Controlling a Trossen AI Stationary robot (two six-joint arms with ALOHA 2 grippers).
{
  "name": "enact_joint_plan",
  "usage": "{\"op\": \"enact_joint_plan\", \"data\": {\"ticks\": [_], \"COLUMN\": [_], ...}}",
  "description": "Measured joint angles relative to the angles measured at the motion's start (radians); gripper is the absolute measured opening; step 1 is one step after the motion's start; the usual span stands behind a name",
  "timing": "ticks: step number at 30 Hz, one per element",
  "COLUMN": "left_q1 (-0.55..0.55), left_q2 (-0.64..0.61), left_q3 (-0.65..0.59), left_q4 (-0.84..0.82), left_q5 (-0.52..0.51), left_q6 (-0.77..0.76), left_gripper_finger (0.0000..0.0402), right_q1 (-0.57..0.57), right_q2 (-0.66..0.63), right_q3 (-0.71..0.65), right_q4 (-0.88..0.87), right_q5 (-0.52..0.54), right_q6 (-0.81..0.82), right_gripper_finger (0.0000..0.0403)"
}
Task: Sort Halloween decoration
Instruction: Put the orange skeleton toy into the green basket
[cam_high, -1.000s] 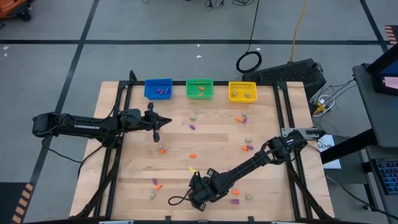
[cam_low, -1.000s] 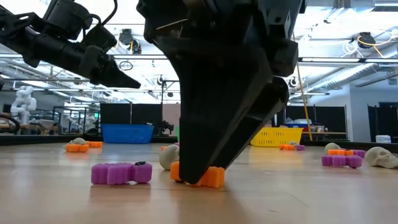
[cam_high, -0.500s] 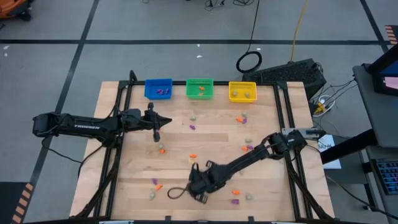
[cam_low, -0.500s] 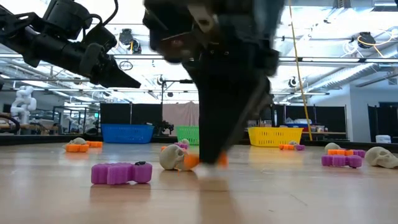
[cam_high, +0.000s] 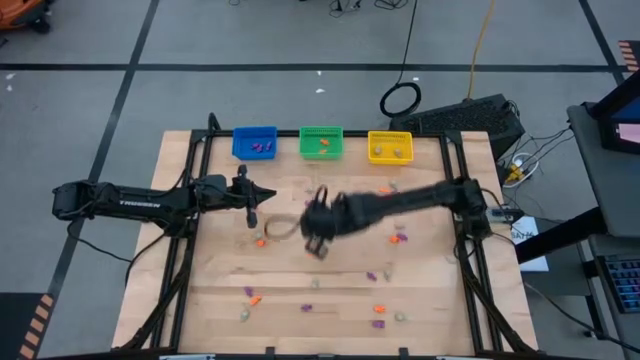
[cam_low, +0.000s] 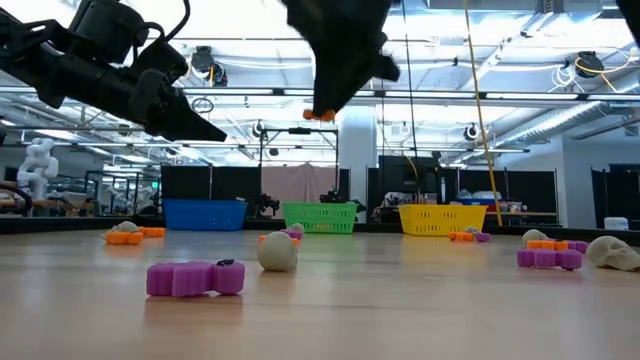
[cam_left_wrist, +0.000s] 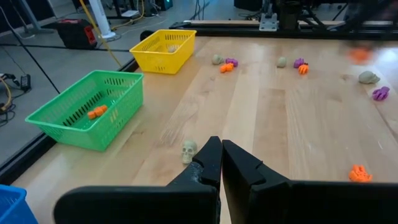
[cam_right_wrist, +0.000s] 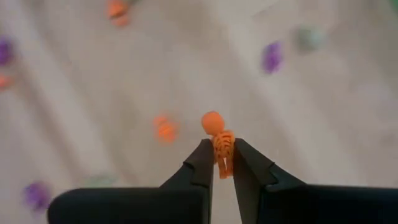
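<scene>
Both arms matte black, boxy segmented links w/ rounded joints. Left arm (cam_high: 150, 200) has white lettering along its long link, too small to read, plus a black cable looping off the base end. Right arm (cam_high: 400, 203) trails a thin cable loop near the wrist. Fingers (cam_left_wrist: 208, 165) dark, wedge-shaped, tapering to narrow tips.

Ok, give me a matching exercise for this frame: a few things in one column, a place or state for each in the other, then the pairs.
Things:
1. right gripper
2. left gripper
3. green bin
4. yellow bin

States:
A. between the two other bins
B. shut, empty, above the table
C. nearest the table's right edge
D. shut on an orange skeleton

Pairs: 1-D, 2-B, 3-A, 4-C
</scene>
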Motion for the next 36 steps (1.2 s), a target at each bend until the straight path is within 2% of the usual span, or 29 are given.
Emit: {"op": "enact_joint_plan", "data": {"ticks": [6,11,17,20,24,36], "left_q1": [0.0,0.0,0.0,0.0,0.0,0.0], "left_q2": [0.0,0.0,0.0,0.0,0.0,0.0], "left_q3": [0.0,0.0,0.0,0.0,0.0,0.0], "left_q4": [-0.001,-0.007,-0.023,-0.021,-0.022,-0.027], "left_q5": [0.0,0.0,0.0,0.0,0.0,-0.001], "left_q6": [0.0,0.0,0.0,0.0,0.0,0.0], "left_gripper_finger": [0.0012,0.0012,0.0012,0.0012,0.0012,0.0012], "right_q1": [-0.268,-0.484,-0.683,-0.733,-0.767,-0.776], "right_q2": [0.003,0.022,0.073,0.118,0.172,0.235], "right_q3": [0.0,0.0,0.0,0.0,0.0,0.0], "right_q4": [0.051,0.199,0.278,0.302,0.32,0.356], "right_q5": [-0.027,-0.083,-0.152,-0.215,-0.245,-0.268], "right_q6": [-0.254,-0.455,-0.6,-0.642,-0.688,-0.754], "right_gripper_finger": [0.0022,0.0022,0.0022,0.0022,0.0022,0.0024]}}
